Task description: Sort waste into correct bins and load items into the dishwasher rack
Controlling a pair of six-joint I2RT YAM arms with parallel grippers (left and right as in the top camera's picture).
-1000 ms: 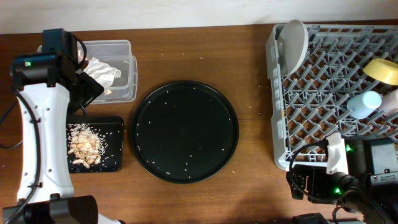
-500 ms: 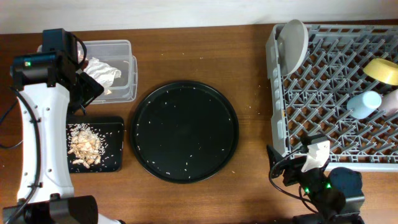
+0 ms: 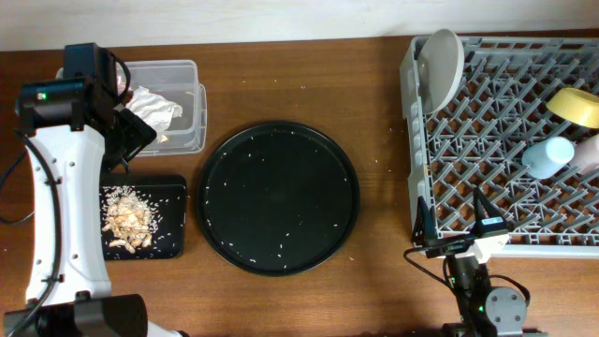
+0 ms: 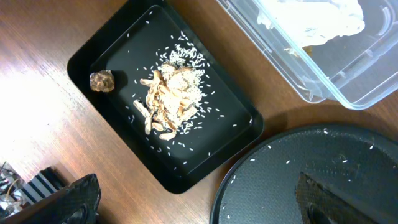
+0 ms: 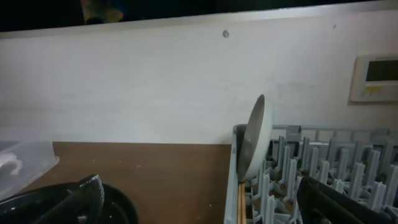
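light: even, bright | shadows: soft | focus: sharp overhead, right wrist slightly soft

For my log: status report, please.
Left gripper, right gripper open, empty. Plate, bowl, blue cup in rack. Scraps in black tray, wrappers in tub. Nothing blocking.

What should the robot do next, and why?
Probably lower the left gripper to the scraps. The wrappers lie in the clear tub, the scraps in the small black tray, the plate, yellow bowl and blue cup in the rack. Both it and the right gripper are open and empty.
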